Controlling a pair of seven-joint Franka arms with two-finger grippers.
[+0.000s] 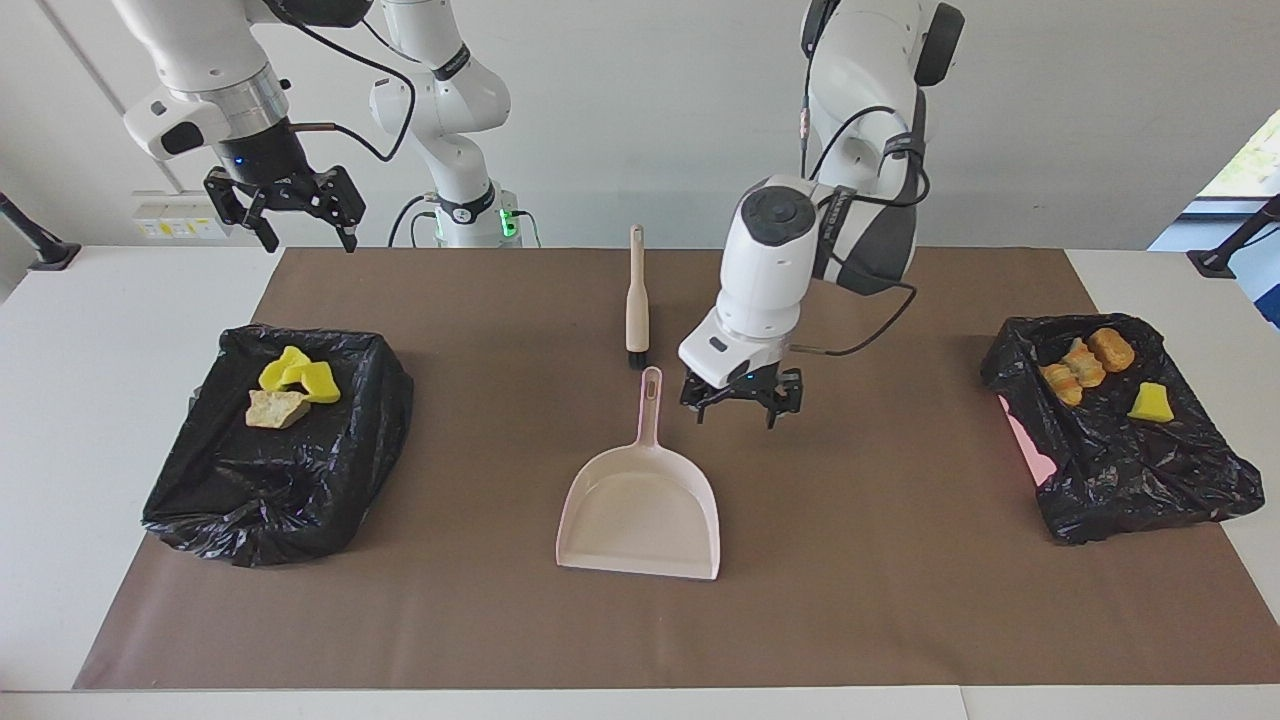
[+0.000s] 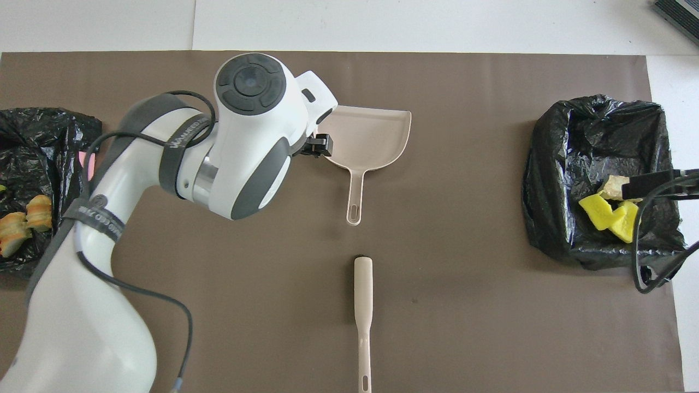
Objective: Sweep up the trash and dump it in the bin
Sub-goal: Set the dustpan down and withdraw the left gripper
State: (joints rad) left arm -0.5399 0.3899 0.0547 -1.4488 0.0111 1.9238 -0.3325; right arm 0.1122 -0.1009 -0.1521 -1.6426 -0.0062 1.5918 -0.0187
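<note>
A pale pink dustpan lies flat mid-mat, handle toward the robots. My left gripper hangs open well above the mat beside that handle, toward the left arm's end, holding nothing. A cream brush lies nearer to the robots than the dustpan. Trash rests in two black-lined bins: yellow foam bits with a tan chunk in one bin, orange-brown chunks and a yellow bit in the other bin. My right gripper waits open, high over the right arm's end.
A brown mat covers the white table. The bins stand at the mat's two ends, one toward each arm. In the overhead view the left arm's white body covers part of the dustpan's pan.
</note>
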